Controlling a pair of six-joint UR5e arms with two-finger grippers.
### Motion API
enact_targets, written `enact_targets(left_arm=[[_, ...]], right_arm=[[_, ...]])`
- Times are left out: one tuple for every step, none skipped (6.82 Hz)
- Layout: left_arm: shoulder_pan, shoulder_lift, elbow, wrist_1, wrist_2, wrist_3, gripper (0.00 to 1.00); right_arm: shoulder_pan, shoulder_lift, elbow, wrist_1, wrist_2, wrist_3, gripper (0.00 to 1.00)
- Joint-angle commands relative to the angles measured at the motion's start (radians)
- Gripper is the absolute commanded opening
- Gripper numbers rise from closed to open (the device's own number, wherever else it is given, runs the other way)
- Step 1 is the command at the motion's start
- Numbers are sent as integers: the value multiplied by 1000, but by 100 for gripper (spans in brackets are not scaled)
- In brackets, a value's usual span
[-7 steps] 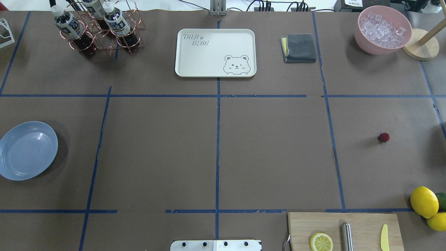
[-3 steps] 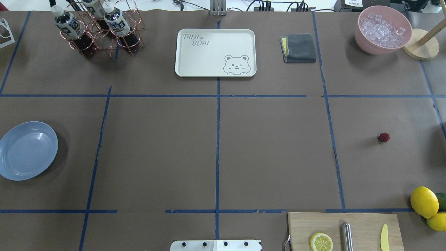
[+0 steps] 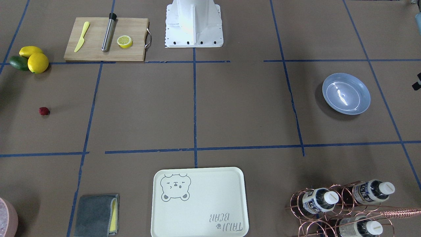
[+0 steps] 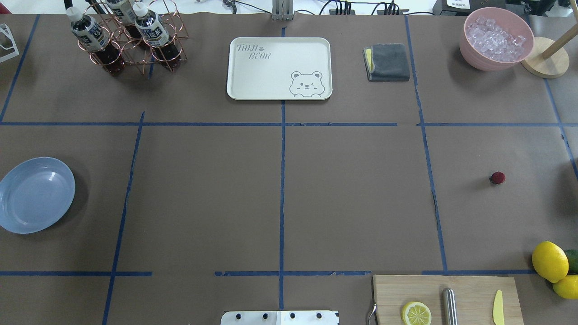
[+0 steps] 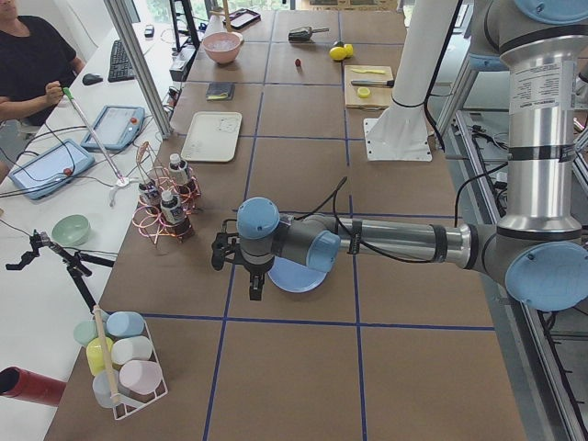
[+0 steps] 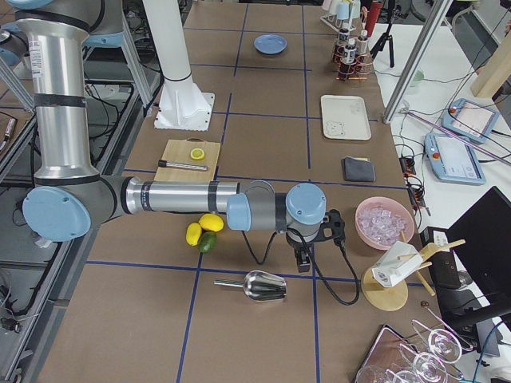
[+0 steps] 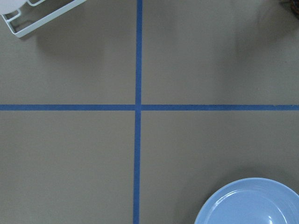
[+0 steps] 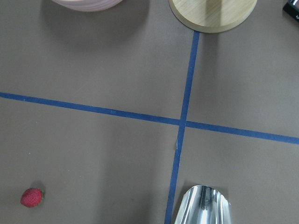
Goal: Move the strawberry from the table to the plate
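Note:
The strawberry (image 4: pixel 497 178) is a tiny dark-red berry lying alone on the brown-paper table (image 4: pixel 352 194) at the right; it also shows in the front view (image 3: pixel 44 111) and low left in the right wrist view (image 8: pixel 32 197). The light-blue plate (image 4: pixel 36 195) sits at the far left edge with nothing in it (image 3: pixel 346 93) (image 7: pixel 252 203). My left gripper (image 5: pixel 254 287) hangs beside the plate, beyond the overhead view's left edge. My right gripper (image 6: pixel 302 259) hovers past the lemons, to the right of the strawberry. Both are open.
At the back stand a cream bear tray (image 4: pixel 279 68), a copper bottle rack (image 4: pixel 128 38), a grey cloth (image 4: pixel 388 62) and a pink bowl of ice (image 4: pixel 496 38). A cutting board (image 4: pixel 447 300), lemons (image 4: pixel 549 261) and a metal scoop (image 6: pixel 263 285) lie near the right arm.

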Motion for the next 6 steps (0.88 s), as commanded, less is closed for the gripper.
enact_targets(left_arm=[[152,125,18,-380,-4,-289,100],[183,147,56,-510,-2,-364,100],[221,148,90,-571,5,-401,100],[249,150,118,-624,63,-435,100],[269,150,161,-672,91,-441,100],[293,148,175,-694,138,-459,100]], right_arm=[[0,2,1,0,0,2,100],[0,4,1,0,0,2,100],[0,2,1,0,0,2,100],[0,2,1,0,0,2,100],[0,2,-1,0,0,4,100],[0,2,-1,0,0,2,100]])
